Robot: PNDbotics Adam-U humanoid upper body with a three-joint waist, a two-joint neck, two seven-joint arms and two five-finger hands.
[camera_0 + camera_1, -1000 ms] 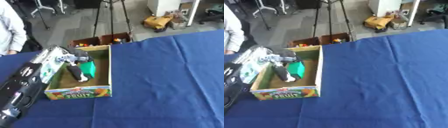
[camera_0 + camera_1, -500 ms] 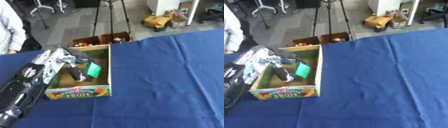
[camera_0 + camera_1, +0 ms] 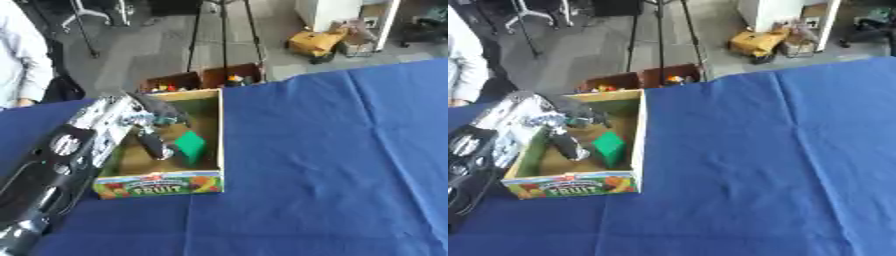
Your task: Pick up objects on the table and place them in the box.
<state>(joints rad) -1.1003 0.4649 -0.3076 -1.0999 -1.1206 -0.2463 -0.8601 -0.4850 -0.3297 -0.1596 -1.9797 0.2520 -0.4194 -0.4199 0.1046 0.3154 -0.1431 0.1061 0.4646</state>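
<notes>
Your left hand [image 3: 149, 131] is inside the fruit box [image 3: 202, 183], fingers spread, holding nothing. Green block [image 3: 189, 146] now lies on the box floor beside your fingertips; a second ago it sat between the fingers, higher up. Right hand isn't visible.

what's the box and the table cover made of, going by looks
The box looks like cardboard: plain greenish inner walls, thin edges, a glossy printed fruit label on its front. The table cover seems to be matte blue cloth, given its soft creases and wrinkles.
</notes>
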